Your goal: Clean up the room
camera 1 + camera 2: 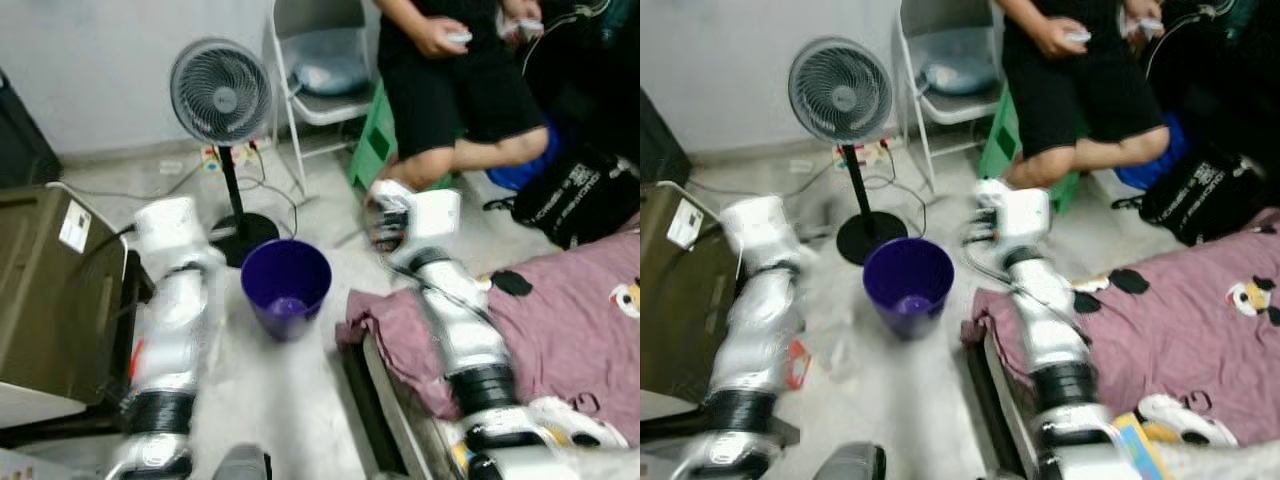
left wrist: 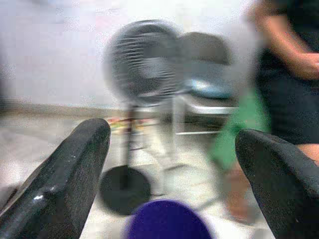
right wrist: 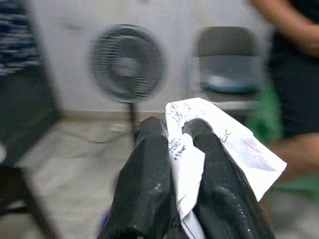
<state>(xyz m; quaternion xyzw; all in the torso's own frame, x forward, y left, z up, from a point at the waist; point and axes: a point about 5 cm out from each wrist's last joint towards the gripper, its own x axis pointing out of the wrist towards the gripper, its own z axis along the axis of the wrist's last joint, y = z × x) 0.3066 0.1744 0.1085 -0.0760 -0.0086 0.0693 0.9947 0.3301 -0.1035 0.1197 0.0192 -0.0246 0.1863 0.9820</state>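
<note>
Right pincer (image 3: 174, 149) was clamped on a crumpled sheet of white paper (image 3: 224, 144) with handwriting on it; the paper was squeezed between both black fingers (image 3: 149, 184) and stuck out past the tips. In the head views the right arm reached forward over the floor, its pincer to the right of and beyond the purple bin (image 1: 286, 285), not over the opening.

Left pincer (image 2: 172, 174) was spread wide, nothing between its fingers (image 2: 65, 184), aimed toward the bin rim with the pedestal fan (image 1: 221, 95) behind it. Left arm was raised to the left of the bin.

The bin stood upright on the floor just in front of the fan's round base; something pale lay in its bottom, too blurred to identify. A mauve blanket (image 1: 570, 320) with cartoon prints covered the bed at right. A folding chair (image 1: 320, 60) stood by the wall behind the fan. A person in black shorts (image 1: 450, 90) sat past the bin, holding a small device. An olive box (image 1: 45, 290) sat at far left.
</note>
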